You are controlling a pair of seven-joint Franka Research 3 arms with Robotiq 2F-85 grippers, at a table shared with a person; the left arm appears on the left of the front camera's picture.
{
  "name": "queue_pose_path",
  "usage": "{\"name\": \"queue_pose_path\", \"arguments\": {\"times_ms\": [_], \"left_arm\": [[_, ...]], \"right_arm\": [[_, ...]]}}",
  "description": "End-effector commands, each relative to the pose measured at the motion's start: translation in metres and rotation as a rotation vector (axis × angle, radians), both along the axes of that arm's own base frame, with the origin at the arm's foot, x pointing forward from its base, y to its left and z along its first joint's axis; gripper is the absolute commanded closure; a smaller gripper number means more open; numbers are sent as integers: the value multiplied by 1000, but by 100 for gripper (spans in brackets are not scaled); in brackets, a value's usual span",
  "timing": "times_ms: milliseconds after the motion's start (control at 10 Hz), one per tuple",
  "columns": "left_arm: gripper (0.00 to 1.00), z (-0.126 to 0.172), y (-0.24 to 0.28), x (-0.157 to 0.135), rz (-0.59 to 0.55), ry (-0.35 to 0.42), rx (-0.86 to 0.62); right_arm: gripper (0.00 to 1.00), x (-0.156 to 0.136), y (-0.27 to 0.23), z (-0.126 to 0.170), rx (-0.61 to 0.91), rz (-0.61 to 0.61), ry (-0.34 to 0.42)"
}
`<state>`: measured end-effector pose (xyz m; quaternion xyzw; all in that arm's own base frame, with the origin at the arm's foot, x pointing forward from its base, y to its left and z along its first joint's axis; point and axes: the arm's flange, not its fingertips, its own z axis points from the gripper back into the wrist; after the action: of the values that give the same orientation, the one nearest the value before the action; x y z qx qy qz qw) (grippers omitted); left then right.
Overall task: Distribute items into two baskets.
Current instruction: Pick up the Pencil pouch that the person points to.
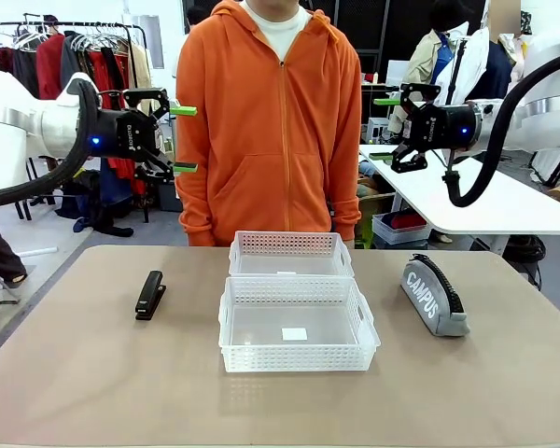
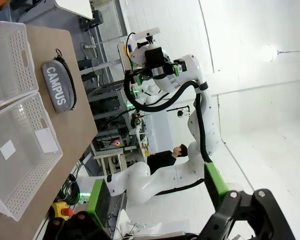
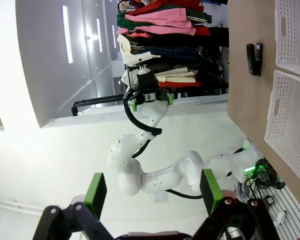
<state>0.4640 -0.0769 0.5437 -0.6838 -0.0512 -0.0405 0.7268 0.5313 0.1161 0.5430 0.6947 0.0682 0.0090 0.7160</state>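
Observation:
A small black stapler [image 1: 150, 295] [image 3: 255, 57] lies on the table left of the baskets. The grey "CAMPUS" pencil case [image 1: 433, 295] [image 2: 60, 87] lies to their right. The two white lattice baskets stand one behind the other at the middle, the near basket [image 1: 299, 357] [image 2: 20, 190] and the far basket [image 1: 289, 245] [image 2: 10, 60], both empty. High above the table's left side my left gripper [image 1: 184, 139] [image 2: 157, 192] is open and holds nothing. My right gripper [image 1: 385, 129] [image 3: 151, 190] is open high on the right, also holding nothing.
A person in an orange hoodie [image 1: 280, 121] stands at the far edge behind the baskets, hands out of sight. A white table [image 1: 485, 201] is at the back right, a clothes rack [image 1: 65, 56] at the back left.

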Motion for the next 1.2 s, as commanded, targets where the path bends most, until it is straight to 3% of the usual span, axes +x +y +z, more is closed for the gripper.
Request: {"name": "queue_pose_path", "arguments": {"times_ms": [0, 1100], "left_arm": [[0, 1, 0, 0, 1, -3, 0], [0, 1, 0, 0, 1, -3, 0]], "right_arm": [[0, 0, 0, 1, 1, -1, 0], [0, 0, 0, 1, 1, -1, 0]]}}
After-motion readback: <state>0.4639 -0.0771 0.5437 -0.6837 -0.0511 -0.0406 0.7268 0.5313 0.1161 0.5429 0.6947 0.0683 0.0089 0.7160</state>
